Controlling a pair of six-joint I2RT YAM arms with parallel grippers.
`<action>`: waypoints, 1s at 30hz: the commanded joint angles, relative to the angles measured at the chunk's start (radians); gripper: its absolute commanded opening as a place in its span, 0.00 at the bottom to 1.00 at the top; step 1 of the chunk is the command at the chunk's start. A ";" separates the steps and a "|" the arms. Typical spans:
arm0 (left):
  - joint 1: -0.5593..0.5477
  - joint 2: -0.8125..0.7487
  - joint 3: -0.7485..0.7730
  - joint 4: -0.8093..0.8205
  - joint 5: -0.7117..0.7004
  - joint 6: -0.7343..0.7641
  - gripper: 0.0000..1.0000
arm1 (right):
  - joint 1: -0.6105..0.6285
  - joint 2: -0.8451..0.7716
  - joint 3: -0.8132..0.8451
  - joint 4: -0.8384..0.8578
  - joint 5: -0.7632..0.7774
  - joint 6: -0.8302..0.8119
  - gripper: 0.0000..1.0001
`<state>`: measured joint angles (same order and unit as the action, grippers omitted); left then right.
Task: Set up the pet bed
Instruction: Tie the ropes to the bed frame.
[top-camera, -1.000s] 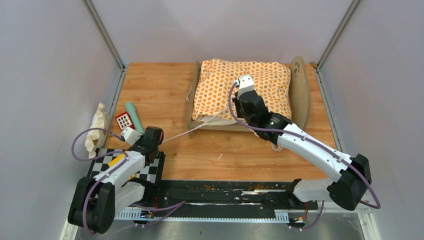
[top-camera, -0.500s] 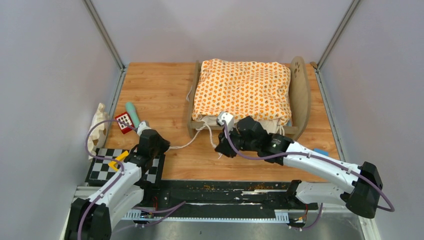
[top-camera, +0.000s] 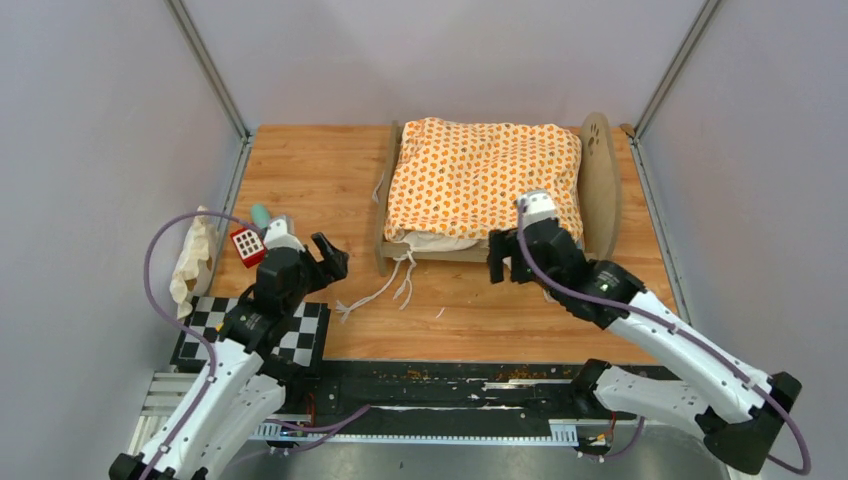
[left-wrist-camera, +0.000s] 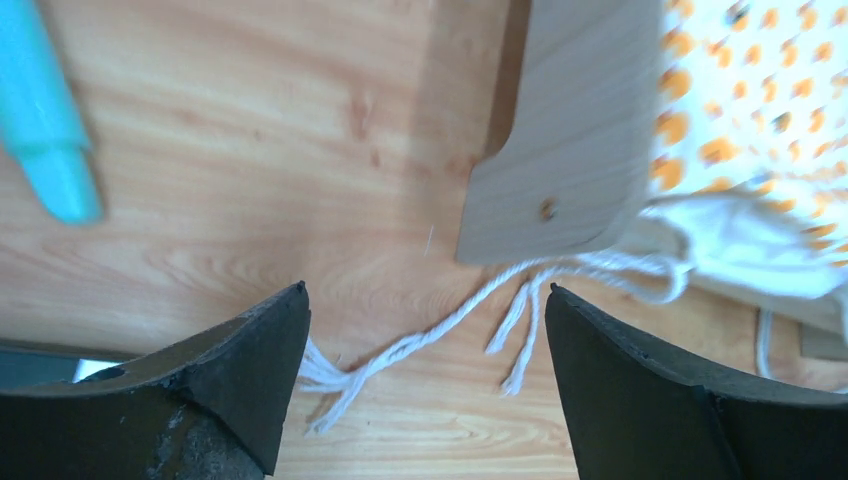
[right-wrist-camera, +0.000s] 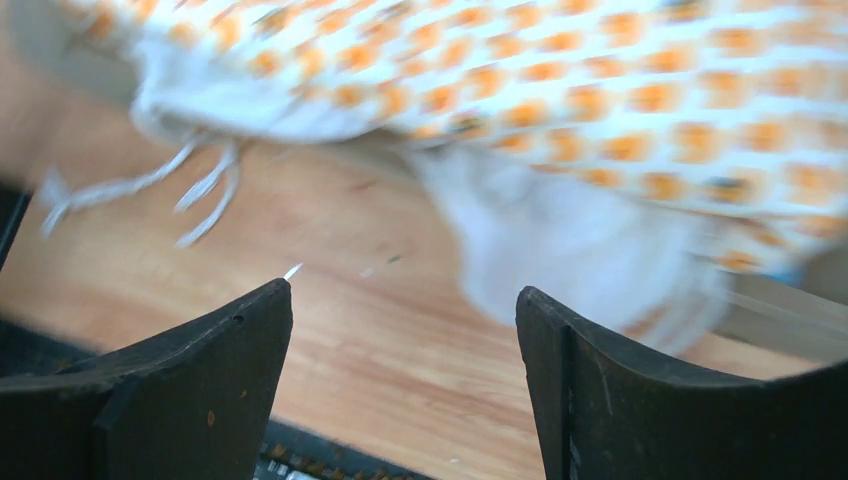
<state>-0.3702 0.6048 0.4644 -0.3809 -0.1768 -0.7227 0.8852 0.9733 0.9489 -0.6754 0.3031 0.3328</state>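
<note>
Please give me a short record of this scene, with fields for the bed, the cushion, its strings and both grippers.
pet bed: upright, at the far middle of the table
cushion: orange-patterned, lying on the bed frame
tie strings: white, run from the cushion's near-left corner, lie loose on the table
left gripper: open, empty, pointing at the string ends
right gripper: open, empty, at the bed's near side
left edge: teal tool, red-and-white card, cream cloth item, checkerboard

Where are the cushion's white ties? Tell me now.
Top view: the ties lie on the table off the bed's near-left corner, just right of the left gripper.
</note>
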 joint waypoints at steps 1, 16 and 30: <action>-0.001 0.020 0.169 -0.114 -0.101 0.143 0.94 | -0.174 -0.069 0.126 -0.199 0.294 0.081 0.84; -0.001 0.113 0.252 -0.060 0.051 0.158 0.93 | -0.832 0.152 0.339 -0.055 -0.085 -0.255 0.93; -0.001 0.106 0.311 -0.065 0.132 0.272 0.93 | -0.928 0.300 0.241 0.148 -0.335 -0.286 0.17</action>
<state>-0.3702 0.7300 0.7212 -0.4538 -0.1017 -0.5358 -0.0761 1.2831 1.2350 -0.6479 0.1219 0.0647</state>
